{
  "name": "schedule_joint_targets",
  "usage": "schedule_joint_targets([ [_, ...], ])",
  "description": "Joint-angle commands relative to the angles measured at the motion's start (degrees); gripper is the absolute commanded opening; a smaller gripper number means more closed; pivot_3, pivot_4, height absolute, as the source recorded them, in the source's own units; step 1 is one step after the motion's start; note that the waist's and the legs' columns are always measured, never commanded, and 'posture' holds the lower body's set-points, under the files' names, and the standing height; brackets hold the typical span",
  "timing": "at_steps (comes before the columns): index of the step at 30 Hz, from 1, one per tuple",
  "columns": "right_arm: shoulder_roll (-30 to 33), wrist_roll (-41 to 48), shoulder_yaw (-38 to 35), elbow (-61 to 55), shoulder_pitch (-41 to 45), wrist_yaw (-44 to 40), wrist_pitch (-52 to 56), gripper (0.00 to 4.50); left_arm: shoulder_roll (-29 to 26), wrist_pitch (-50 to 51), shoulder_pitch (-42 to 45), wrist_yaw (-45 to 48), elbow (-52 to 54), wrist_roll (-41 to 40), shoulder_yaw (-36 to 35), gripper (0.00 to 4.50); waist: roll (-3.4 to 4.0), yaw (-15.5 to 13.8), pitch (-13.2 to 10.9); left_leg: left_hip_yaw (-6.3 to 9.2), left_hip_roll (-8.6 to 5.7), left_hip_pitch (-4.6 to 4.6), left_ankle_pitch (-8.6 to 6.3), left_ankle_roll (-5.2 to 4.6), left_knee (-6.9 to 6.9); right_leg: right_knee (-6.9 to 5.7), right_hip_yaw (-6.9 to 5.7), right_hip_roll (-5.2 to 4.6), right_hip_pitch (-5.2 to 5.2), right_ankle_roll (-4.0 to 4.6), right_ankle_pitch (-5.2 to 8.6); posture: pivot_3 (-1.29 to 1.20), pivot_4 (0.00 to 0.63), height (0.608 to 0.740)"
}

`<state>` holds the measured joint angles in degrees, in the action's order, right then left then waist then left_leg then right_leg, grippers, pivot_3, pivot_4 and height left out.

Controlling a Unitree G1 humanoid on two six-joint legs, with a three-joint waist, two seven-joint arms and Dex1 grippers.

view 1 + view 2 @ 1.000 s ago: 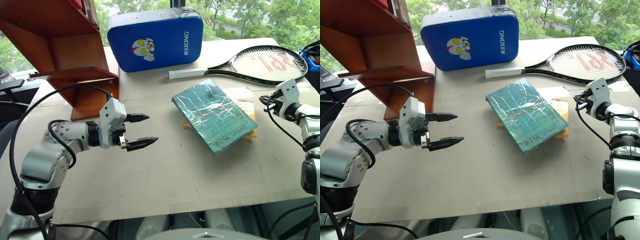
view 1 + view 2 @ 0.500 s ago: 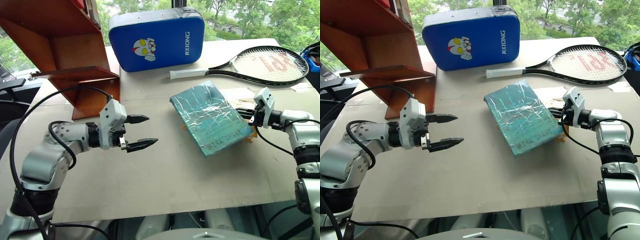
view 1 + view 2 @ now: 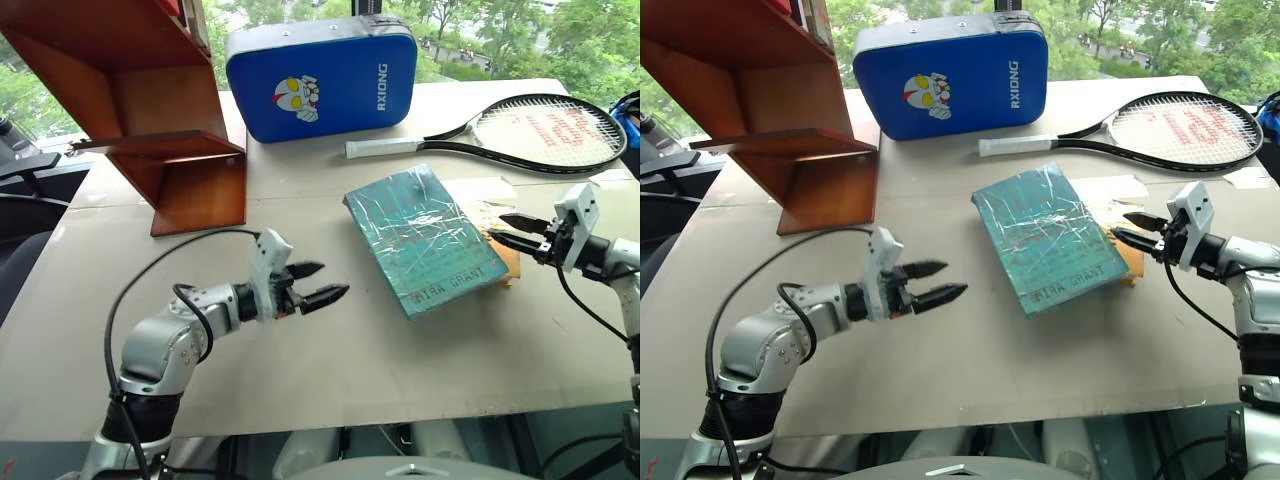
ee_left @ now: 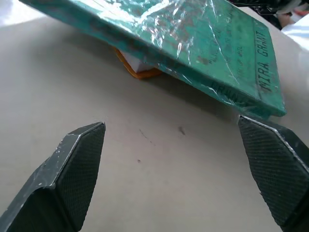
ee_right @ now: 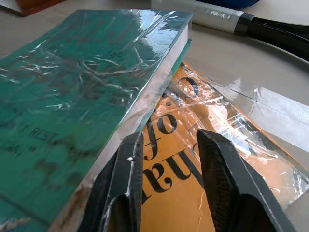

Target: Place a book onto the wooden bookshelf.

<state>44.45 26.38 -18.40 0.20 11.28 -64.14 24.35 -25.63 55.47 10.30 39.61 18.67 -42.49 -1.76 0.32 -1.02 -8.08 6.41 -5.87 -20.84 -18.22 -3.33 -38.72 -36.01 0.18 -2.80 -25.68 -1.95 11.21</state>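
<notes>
Left eye view: the bench [image 3: 330, 370] is seen carrying everything. The wooden bookshelf [image 3: 150, 110] is stood at its far left corner, with a blue padded case [image 3: 320, 70] propped upright beside it and a tennis racket [image 3: 520, 130] laid flat to the right of the case. The book [image 3: 425, 238], teal and wrapped in crinkled plastic, is laid at mid-bench, well apart from the shelf, on top of a thinner orange book [image 5: 193, 164] whose cover is shown past its right edge. The left gripper [image 3: 322, 285] is held low over the bench, just left of the book, its jaws spread wide and empty. The right gripper [image 3: 512, 230] is pointed at the book's right edge, its jaws parted with nothing clamped between them, hovering over the orange cover.
</notes>
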Motion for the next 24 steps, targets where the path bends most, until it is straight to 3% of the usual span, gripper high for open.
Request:
schedule_joint_targets([
  [1, 4.4, 9.3, -9.6, -15.2, -6.4, -0.5, 8.5, 3.79, 5.0, 7.9, 2.7, -6.4, -2.6, -7.1, -4.1, 4.50, -0.02, 0.2, 0.0, 0.00, 0.00, 0.01, 0.00, 0.00, -0.11, -0.10, 0.00, 0.00, 0.02, 0.00, 0.00, 0.00, 0.150, 0.740],
  [3, 5.6, 13.7, -14.5, -22.3, -11.6, 0.8, 13.4, 4.41, 9.1, 13.0, 4.7, -10.4, -6.0, -11.3, -6.7, 4.50, -0.15, 0.1, 0.0, -0.01, -0.01, 0.10, -0.01, 0.00, -0.26, -0.30, 0.04, 0.00, 0.10, -0.03, -0.03, 0.00, 0.150, 0.740],
  [6, 5.2, 19.5, -22.2, -31.0, -19.6, 3.6, 18.9, 4.41, 15.1, 21.5, 8.1, -14.4, -11.8, -16.5, -8.6, 4.50, -0.27, -0.2, 0.1, 0.06, 0.02, 0.27, -0.02, 0.05, -0.47, -0.50, -0.04, 0.05, 0.30, 0.00, -0.05, 0.00, 0.150, 0.740],
  [12, 2.4, 26.4, -29.6, -41.5, -27.7, 11.7, 22.9, 4.41, 27.3, 23.4, 18.4, -26.9, -29.6, -18.1, -18.2, 4.50, -0.63, -0.9, 0.0, 0.00, 0.01, 0.93, -0.04, 0.07, -0.55, -0.42, -0.01, 0.03, 1.02, -0.09, -0.03, 0.00, 0.150, 0.740],
  [17, 1.5, 31.4, -31.6, -45.5, -31.2, 15.7, 23.8, 4.41, 31.2, 26.7, 22.9, -30.7, -36.0, -20.8, -22.4, 4.50, -0.75, -1.5, 0.0, -0.01, 0.04, 0.94, -0.04, 0.10, -0.51, -0.43, 0.01, 0.06, 0.99, -0.08, -0.04, 0.00, 0.150, 0.740],
  [21, 1.4, 32.5, -32.4, -46.0, -32.3, 18.0, 22.8, 4.50, 32.9, 29.0, 25.1, -31.6, -37.9, -22.1, -23.2, 3.24, -0.75, -1.7, 0.0, -0.01, 0.01, 0.91, -0.06, 0.12, -0.51, -0.37, 0.02, 0.04, 0.99, -0.09, -0.04, 0.00, 0.150, 0.740],
  [24, 1.7, 33.1, -32.5, -46.2, -33.2, 18.7, 22.3, 4.50, 33.4, 29.1, 26.3, -32.0, -37.6, -23.6, -24.5, 1.79, -0.79, -1.9, -0.1, 0.00, 0.01, 0.88, -0.07, 0.12, -0.51, -0.31, 0.01, 0.04, 0.99, -0.09, -0.04, 0.00, 0.150, 0.740],
])
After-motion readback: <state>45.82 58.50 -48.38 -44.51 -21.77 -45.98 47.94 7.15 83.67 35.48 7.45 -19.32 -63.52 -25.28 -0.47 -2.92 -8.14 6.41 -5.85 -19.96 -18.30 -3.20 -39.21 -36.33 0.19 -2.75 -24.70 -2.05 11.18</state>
